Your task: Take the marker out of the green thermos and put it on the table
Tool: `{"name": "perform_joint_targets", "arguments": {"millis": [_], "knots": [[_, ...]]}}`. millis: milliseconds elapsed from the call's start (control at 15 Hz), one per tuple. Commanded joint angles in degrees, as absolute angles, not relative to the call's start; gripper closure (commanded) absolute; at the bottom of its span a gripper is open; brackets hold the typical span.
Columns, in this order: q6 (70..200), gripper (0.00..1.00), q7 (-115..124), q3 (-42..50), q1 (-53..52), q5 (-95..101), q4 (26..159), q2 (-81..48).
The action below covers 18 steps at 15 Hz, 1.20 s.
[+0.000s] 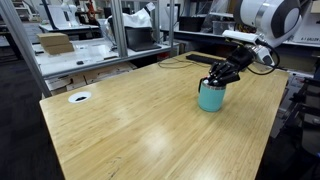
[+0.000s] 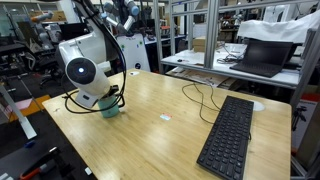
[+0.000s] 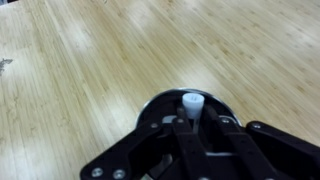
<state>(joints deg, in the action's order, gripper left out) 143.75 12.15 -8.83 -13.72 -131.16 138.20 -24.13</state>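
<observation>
A light wood table (image 1: 140, 135) holds a green thermos (image 1: 211, 97) close to one edge. In an exterior view, the gripper (image 1: 223, 78) sits directly over the thermos mouth. From the opposite side, the arm's white body hides most of the thermos (image 2: 111, 111), but a black keyboard (image 2: 228, 140) shows on the same table. Only the wrist view shows the marker (image 3: 193, 102). Its white end stands inside the dark thermos opening, with the jaws drawn in tight against it.
</observation>
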Motion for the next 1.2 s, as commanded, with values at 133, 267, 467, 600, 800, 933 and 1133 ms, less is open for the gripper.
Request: {"name": "perform_joint_targets", "arguments": {"millis": [133, 267, 467, 600, 800, 933, 1133], "knots": [[144.55, 0.95, 8.82, -8.83, -14.24, -132.96, 141.01, -18.67], [144.96, 0.95, 7.94, -8.82, -14.03, -132.92, 142.72, -15.15], [146.42, 0.95, 8.7, -8.91, -13.38, -131.0, 144.99, -9.09], [147.33, 0.95, 9.54, -8.99, -12.89, -129.96, 145.96, -4.79], [151.61, 0.95, 9.27, -9.21, -12.68, -129.25, 145.35, -0.21], [160.62, 0.95, 8.85, -9.85, -13.06, -128.13, 142.51, -1.58], [170.07, 0.95, 9.76, -8.87, -13.47, -125.61, 138.93, -8.15]]}}
